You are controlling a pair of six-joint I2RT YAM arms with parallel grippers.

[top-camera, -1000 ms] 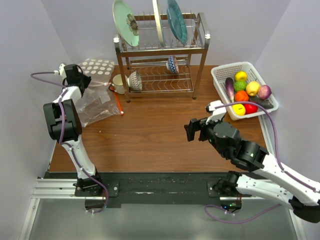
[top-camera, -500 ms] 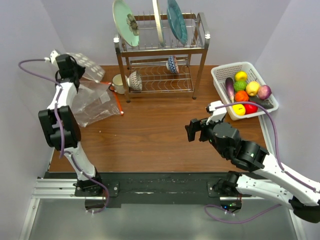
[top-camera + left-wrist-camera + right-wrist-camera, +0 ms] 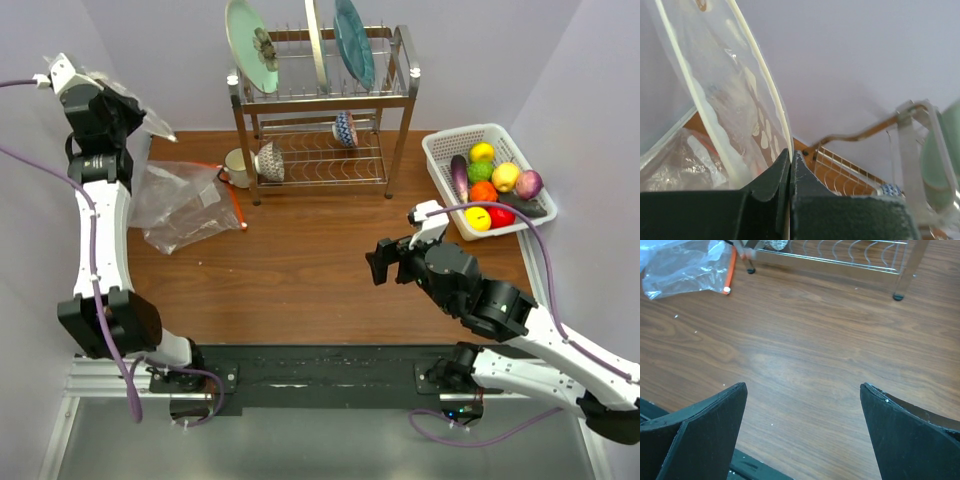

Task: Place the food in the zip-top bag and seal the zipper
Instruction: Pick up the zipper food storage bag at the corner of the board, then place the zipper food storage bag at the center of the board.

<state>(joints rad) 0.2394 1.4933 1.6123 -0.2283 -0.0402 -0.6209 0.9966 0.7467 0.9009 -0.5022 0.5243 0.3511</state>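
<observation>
My left gripper [image 3: 122, 108] is raised high at the far left, shut on the mouth edge of the zip-top bag [image 3: 152, 122]. In the left wrist view the jaws [image 3: 790, 153] pinch the zipper [image 3: 771, 95], and the dotted clear bag [image 3: 747, 117] hangs to the left of it. The food lies in a white basket [image 3: 440, 143] at the right: a dark eggplant [image 3: 459, 178] and yellow [image 3: 478, 218], orange [image 3: 483, 191], green [image 3: 480, 171] and red [image 3: 501, 216] rounds. My right gripper [image 3: 384, 262] is open and empty over bare table [image 3: 802, 385].
A plain clear plastic bag [image 3: 185, 205] with an orange strip [image 3: 237, 208] lies at the table's left; it also shows in the right wrist view [image 3: 685, 270]. A metal dish rack [image 3: 320, 100] with plates and bowls stands at the back, with a cup [image 3: 237, 163] beside it.
My left arm has swung up and to the left, lifting the dotted bag off the table's back-left corner. The right arm has barely moved.
</observation>
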